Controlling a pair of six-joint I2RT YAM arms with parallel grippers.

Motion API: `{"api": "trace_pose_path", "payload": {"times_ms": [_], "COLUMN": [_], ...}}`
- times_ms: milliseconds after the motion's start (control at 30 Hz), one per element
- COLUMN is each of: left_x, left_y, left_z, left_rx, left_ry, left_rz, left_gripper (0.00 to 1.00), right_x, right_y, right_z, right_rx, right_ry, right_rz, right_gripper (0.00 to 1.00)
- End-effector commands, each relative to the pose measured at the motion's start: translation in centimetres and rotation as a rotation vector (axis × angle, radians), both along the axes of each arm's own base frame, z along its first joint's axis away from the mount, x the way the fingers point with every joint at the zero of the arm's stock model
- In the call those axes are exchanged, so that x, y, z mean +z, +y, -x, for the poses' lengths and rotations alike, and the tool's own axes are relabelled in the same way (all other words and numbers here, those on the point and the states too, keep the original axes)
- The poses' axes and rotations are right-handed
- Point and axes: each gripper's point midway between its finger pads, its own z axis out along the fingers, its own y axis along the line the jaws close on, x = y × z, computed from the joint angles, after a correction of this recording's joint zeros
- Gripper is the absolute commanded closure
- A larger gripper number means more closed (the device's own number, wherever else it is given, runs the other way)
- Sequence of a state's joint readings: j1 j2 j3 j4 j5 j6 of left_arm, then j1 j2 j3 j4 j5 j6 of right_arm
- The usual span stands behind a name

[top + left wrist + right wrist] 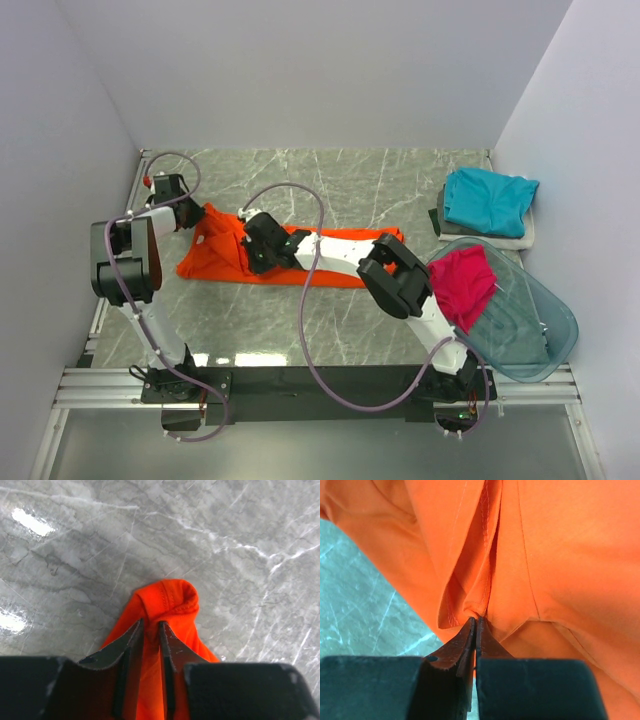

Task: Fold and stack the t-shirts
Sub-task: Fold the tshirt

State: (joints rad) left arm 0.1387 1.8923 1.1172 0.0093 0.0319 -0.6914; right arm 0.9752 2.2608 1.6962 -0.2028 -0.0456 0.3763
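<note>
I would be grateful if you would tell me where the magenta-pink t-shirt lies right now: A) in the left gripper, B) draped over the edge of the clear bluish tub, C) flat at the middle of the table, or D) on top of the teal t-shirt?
B: the magenta-pink t-shirt lies across the left rim of the clear bluish tub, apart from both grippers.

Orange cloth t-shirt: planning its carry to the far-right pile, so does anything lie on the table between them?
Nothing visible: only bare grey marble table separates the orange cloth t-shirt from the folded teal cloth t-shirt atop the pile. The clear bluish plastic tub sits beside that path.
</note>
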Motion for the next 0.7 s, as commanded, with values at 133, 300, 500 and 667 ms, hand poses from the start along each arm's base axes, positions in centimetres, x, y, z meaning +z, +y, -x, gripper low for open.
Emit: {"api": "trace_pose_path", "payload": {"times_ms": [133,300,500,667], "left_x": [0.8,3.2,7.2,7.2], "left_y": [0.2,0.4,-2.0,-5.5], "left_z": [-1.3,-0.2,2.2,4.8], "left_rx": [-0.028,0.011,0.018,-0.046], "left_ry": [-0.023,-0.089,-0.171,-0.128], "left_rz": [0.000,-0.021,-0.070,-0.101], "left_gripper": [0.66,0.42,0.33,0.32], "right_x": [4.0,4.4,7.4,9.5], "right_y": [0.7,0.6,-0.4,-2.9], "right_z": [2.0,2.1,2.0,0.7], "right_rx": [0.063,0.061,0.040,-0.020], "right_ry": [-0.036,-0.037,-0.082,-0.110], "right_rz": [-0.098,-0.098,-0.134,-0.133], "right_gripper": [0.96,0.65,0.57,0.56]}}
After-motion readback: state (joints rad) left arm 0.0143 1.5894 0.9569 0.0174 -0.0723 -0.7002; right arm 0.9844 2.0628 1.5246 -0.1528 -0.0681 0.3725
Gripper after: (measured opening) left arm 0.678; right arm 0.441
